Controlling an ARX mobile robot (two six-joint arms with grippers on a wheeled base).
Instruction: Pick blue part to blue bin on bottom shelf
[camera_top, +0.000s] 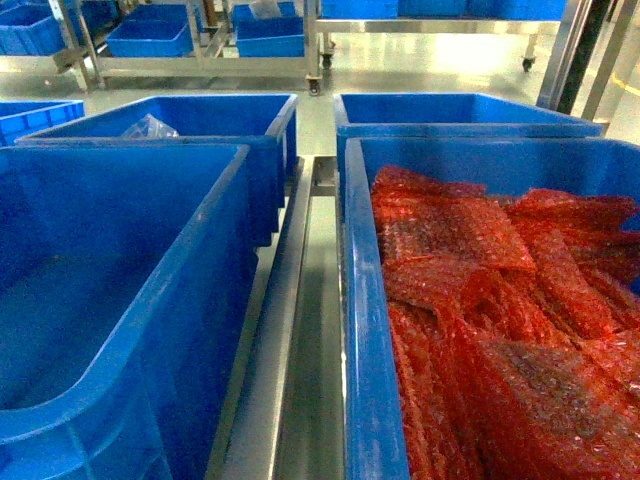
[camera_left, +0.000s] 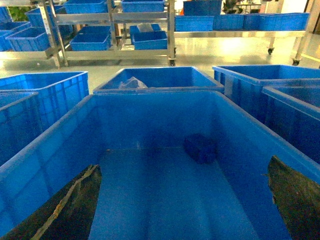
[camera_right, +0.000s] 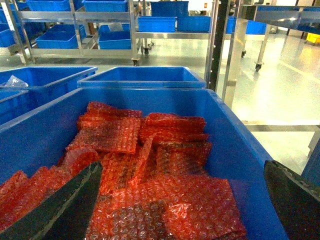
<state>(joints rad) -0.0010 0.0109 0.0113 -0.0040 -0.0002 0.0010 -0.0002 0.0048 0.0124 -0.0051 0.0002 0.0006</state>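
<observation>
A dark blue part (camera_left: 200, 148) is seen in the left wrist view, lying on the floor of the bin (camera_left: 150, 107) directly ahead of and below the left gripper (camera_left: 185, 200), close to the far wall and slightly toward the gripper's right finger. It appears small, rounded and lumpy, though its outline is blurred and nearly the same colour as the smooth moulded plastic around it, so its exact shape cannot be told. The left gripper is spread wide, its two dark, scuffed fingers (camera_left: 70, 205) standing well apart with nothing between them. The right gripper (camera_right: 180, 205) is likewise spread and empty, hanging over a second bin (camera_right: 235, 130) filled with crinkled red bubble-wrap sheets (camera_right: 150, 165), glossy and loosely overlapped. Further bins stand beyond both, one holding a clear plastic bag (camera_left: 132, 83), with steel racks of more blue bins in the background. The bottom shelf meant as the goal cannot be picked out with certainty among these. Trouble is judged likely from the weak contrast: the part could be missed or pinched off-centre and slip. Its place near the far wall could let a finger strike the plastic side during descent. The part could also be carried to the wrong bin, since many look alike.
</observation>
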